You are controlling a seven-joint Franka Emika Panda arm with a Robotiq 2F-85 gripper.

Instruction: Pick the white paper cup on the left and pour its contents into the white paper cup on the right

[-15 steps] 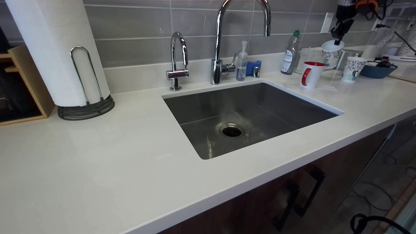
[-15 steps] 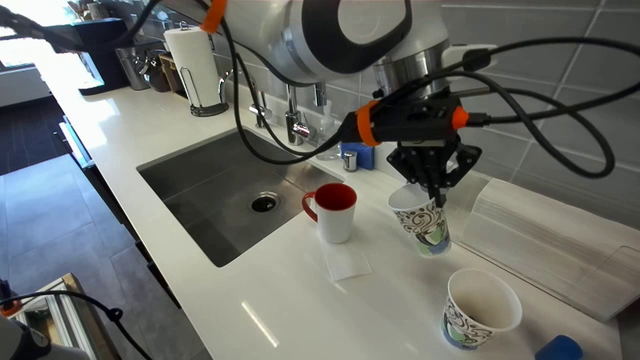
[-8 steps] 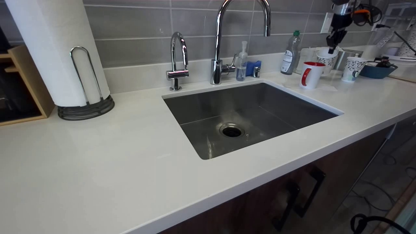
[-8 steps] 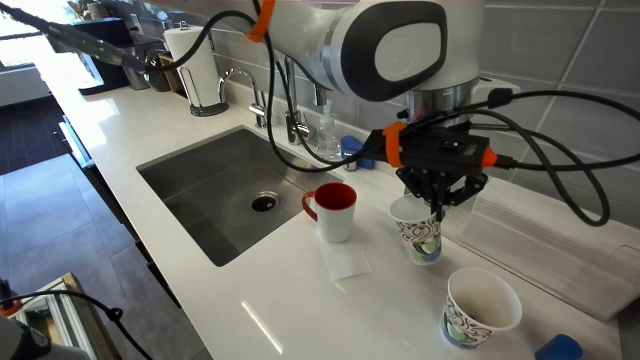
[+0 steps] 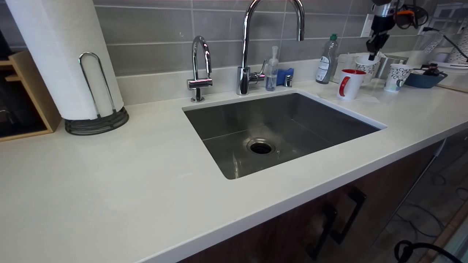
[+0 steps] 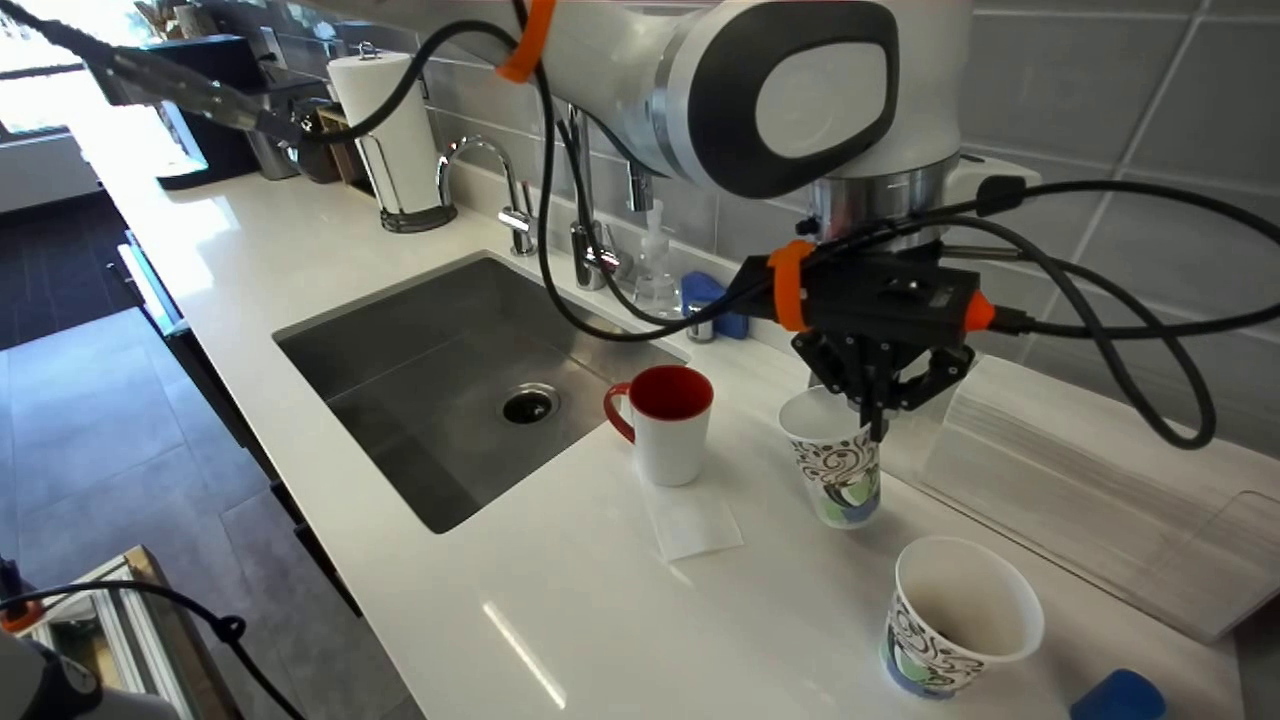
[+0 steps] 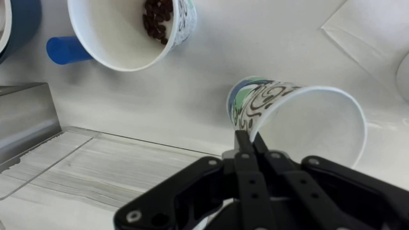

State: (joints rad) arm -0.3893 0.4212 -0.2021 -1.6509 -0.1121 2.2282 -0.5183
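Observation:
The left white paper cup (image 6: 838,462), patterned outside, stands upright or nearly so at counter height in an exterior view; I cannot tell whether its base touches the counter. My gripper (image 7: 250,136) is shut on its rim, one finger inside and one outside. The visible part of its inside is bare white in the wrist view; the bottom is hidden. The right white paper cup (image 6: 930,642) stands on the counter, apart from the gripper. Brown beans (image 7: 157,19) lie inside it. Both cups also show in an exterior view, the left one (image 5: 365,66) partly behind a mug.
The white mug with red inside (image 6: 672,440) stands between the held cup and the sink (image 6: 380,440), beside a napkin (image 6: 695,525). A clear holder (image 6: 1080,510) runs along the wall. A blue object (image 6: 1118,695) lies past the right cup. A soap bottle (image 5: 325,64) stands behind the mug.
Over the last second my gripper has come down with the left cup, which has gone from tilted and raised to about upright near the counter. Over the last half second it hardly moves.

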